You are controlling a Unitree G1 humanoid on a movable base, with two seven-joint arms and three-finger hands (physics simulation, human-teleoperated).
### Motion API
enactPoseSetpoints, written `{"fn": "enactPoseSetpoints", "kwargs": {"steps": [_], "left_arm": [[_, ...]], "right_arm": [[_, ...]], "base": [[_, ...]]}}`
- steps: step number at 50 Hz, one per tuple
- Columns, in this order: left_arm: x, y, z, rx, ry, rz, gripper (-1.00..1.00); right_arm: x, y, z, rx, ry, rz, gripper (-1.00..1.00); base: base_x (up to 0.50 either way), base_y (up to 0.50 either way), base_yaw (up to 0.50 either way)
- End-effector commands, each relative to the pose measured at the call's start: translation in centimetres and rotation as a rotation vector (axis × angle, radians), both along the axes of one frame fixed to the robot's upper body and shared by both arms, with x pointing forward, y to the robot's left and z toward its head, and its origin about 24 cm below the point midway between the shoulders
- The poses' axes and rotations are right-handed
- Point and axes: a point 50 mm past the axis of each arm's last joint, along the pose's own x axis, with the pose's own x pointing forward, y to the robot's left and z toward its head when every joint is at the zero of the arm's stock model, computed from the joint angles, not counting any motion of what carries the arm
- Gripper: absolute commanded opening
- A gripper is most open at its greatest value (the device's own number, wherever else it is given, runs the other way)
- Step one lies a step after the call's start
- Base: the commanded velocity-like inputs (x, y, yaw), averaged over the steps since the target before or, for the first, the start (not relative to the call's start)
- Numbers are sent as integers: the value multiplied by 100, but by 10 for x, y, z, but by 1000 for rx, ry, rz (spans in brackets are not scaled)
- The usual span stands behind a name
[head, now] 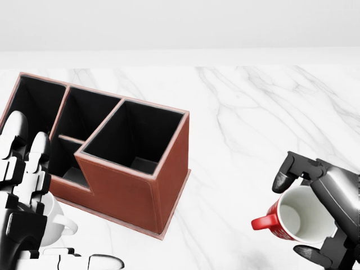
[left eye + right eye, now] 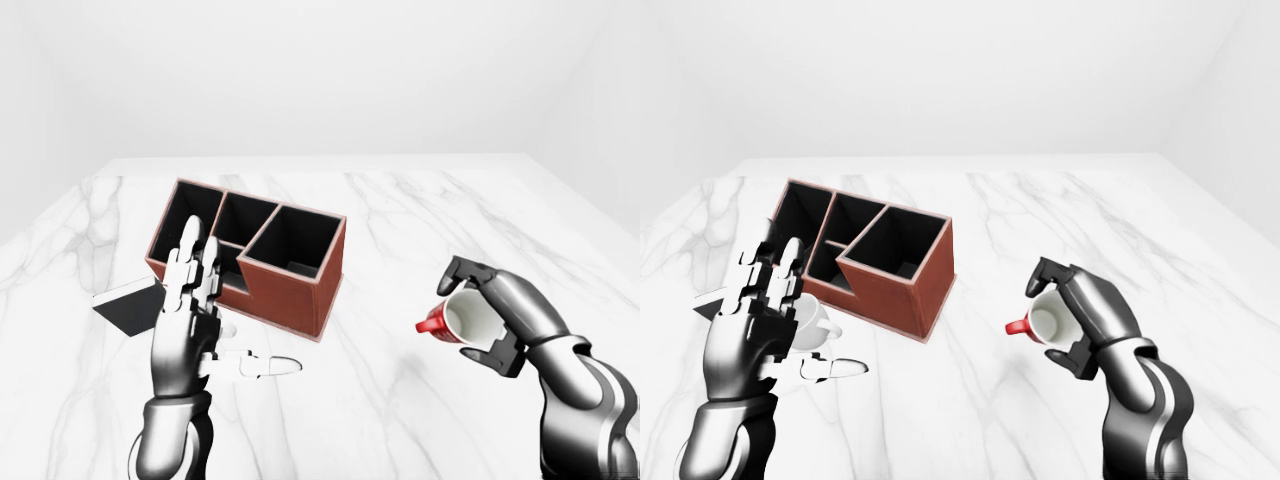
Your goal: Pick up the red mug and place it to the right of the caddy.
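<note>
red mug [image 1: 295, 219] | white inside, tilted | gripped by right hand [image 1: 326, 211]

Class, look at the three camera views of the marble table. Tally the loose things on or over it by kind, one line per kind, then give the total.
Mugs: 2, the red mug held in the right hand, and a white mug behind the left hand
Caddies: 1, the brown caddy
Flat dark items: 1, a dark card or tablet
Total: 4

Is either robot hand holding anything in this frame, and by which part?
The right robot hand holds the red mug by its body, fingers wrapped round the rim and wall, handle free and pointing to the view's left. The left robot hand is open, holding nothing.
</note>
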Motion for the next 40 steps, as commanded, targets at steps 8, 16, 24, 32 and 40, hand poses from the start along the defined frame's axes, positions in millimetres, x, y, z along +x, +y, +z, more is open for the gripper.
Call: {"fn": "enactPoseSetpoints", "kwargs": {"steps": [8,16,24,32,40], "left_arm": [[0,1,1,-1,-7,1,100],[3,-1,-4,1,16,0,100],[2,2,1,-1,-7,6,100],[0,3,3,-1,-18,6,100],[0,3,4,-2,-21,7,100]], "right_arm": [[34,27,21,-79,-71,122,-100],[54,45,16,-60,-35,194,-100],[70,59,1,-50,46,242,-100],[84,69,-5,-29,88,277,-100],[98,80,-13,0,142,319,-100]], "base": [[0,0,0],[0,0,0],[0,0,0],[0,0,0],[0,0,0]]}}
